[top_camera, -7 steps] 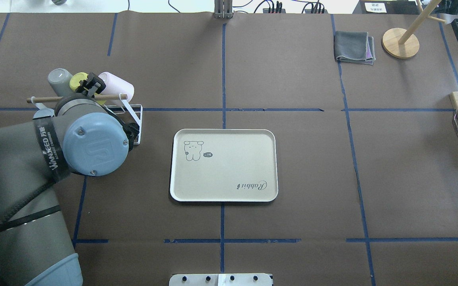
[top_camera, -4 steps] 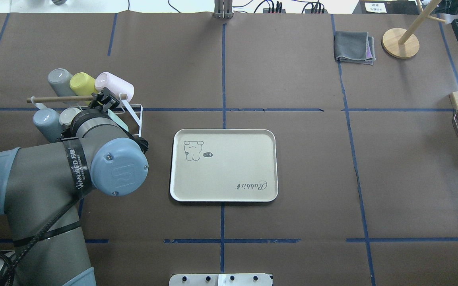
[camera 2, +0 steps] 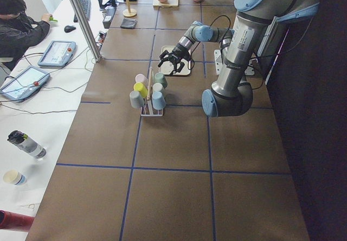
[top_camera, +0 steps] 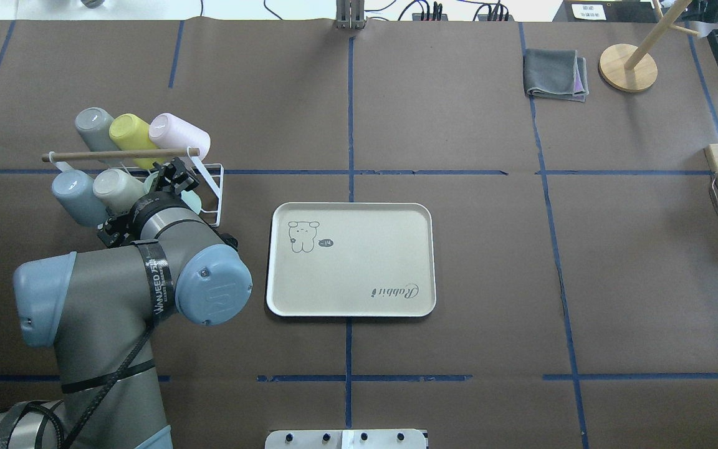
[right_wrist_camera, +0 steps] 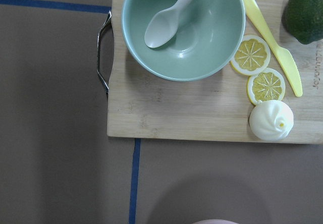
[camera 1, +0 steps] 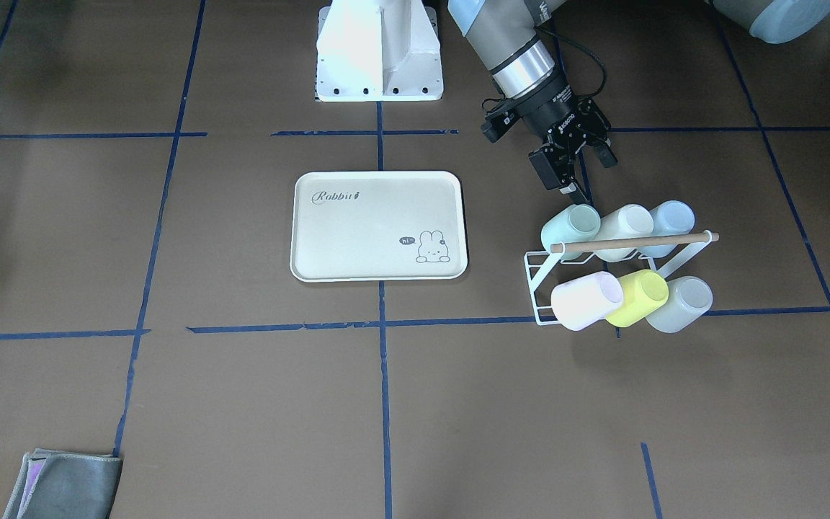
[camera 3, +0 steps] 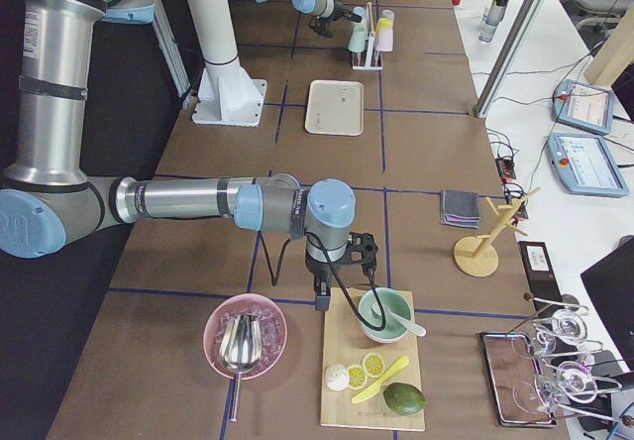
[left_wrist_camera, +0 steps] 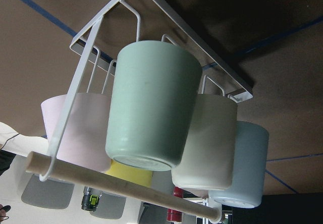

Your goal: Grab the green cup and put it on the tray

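The green cup (camera 1: 570, 225) hangs tilted, upside down, at the tray-side end of the near row of a white wire rack (camera 1: 536, 282). It fills the left wrist view (left_wrist_camera: 151, 103), side toward the camera. My left gripper (camera 1: 579, 173) hangs open just short of the cup's base, touching nothing; in the overhead view the gripper (top_camera: 175, 174) covers most of the cup (top_camera: 192, 201). The cream tray (camera 1: 372, 238) lies flat and bare beside the rack (top_camera: 359, 262). My right gripper (camera 3: 337, 279) hovers at a cutting board far off; it is open.
The rack also holds cream (camera 1: 627, 223), pale blue (camera 1: 671, 218), pink (camera 1: 586, 300), yellow-green (camera 1: 642, 292) and grey (camera 1: 681, 304) cups under a wooden dowel (camera 1: 631, 243). A folded grey cloth (top_camera: 555, 75) and a wooden stand (top_camera: 627, 67) sit far right. A bowl (right_wrist_camera: 184, 27) rests on the cutting board (right_wrist_camera: 176, 113).
My left arm has swung back toward the robot and slightly right. Its gripper has moved lower, by the green cup.
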